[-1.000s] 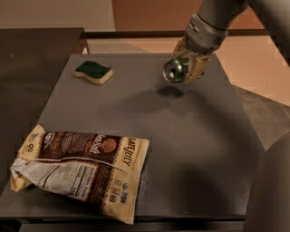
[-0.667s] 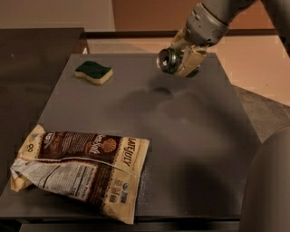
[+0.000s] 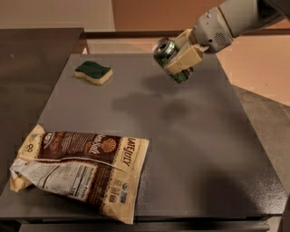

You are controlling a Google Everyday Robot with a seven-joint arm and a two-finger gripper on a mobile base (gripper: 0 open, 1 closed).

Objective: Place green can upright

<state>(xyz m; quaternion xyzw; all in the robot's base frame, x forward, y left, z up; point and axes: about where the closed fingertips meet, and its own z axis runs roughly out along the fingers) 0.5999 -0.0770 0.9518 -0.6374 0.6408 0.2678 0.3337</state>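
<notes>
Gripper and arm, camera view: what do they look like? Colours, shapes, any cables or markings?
The two-finger gripper, top right above the flat dark-grey table, has blocky cream-beige fingers. Behind it sits a rounded light-grey wrist housing with a dotted patch, then a smooth grey arm. No cables or markings visible.

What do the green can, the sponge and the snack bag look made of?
The green can, held above the table's far side in the tool: likely metal, shiny silver rim glinting; sponge: apparently yellow foam under a matte green scrub layer; snack bag: crinkled, glossy film, probably plastic.
</notes>
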